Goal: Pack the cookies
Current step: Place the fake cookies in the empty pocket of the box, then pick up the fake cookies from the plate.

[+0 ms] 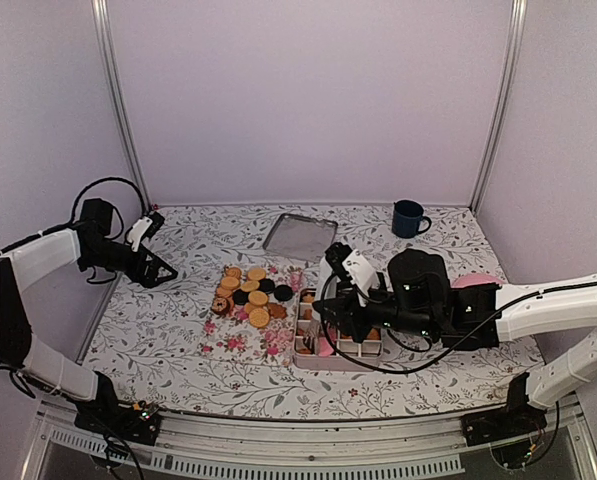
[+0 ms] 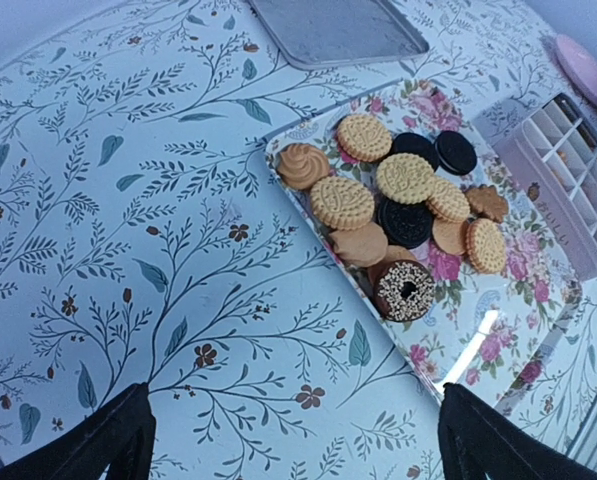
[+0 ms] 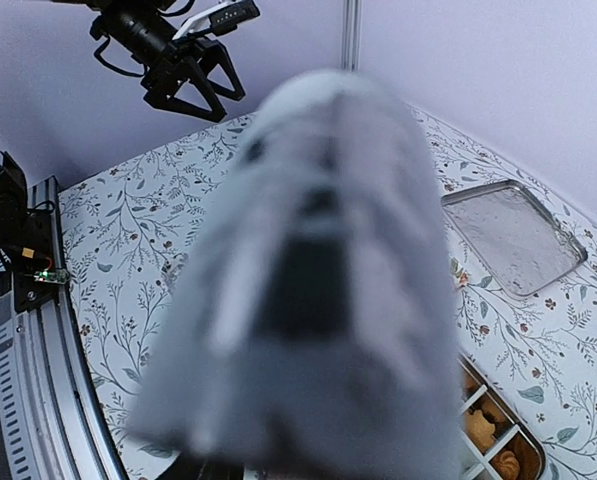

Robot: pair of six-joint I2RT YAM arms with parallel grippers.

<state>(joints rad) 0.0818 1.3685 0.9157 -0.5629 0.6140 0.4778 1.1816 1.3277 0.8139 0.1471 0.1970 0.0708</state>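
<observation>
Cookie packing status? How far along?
Done: a few cookies already sit in the divided box. In hand: the right gripper is over that box; whether it holds a cookie, I cannot tell. Left: about a dozen loose cookies lie piled on the floral tray; the left gripper hangs open, off to the side.

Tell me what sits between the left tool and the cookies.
Between the left tool and the cookies: only bare floral tablecloth, then the rim of the flowered tray under them. Left wrist and top views both show it.
</observation>
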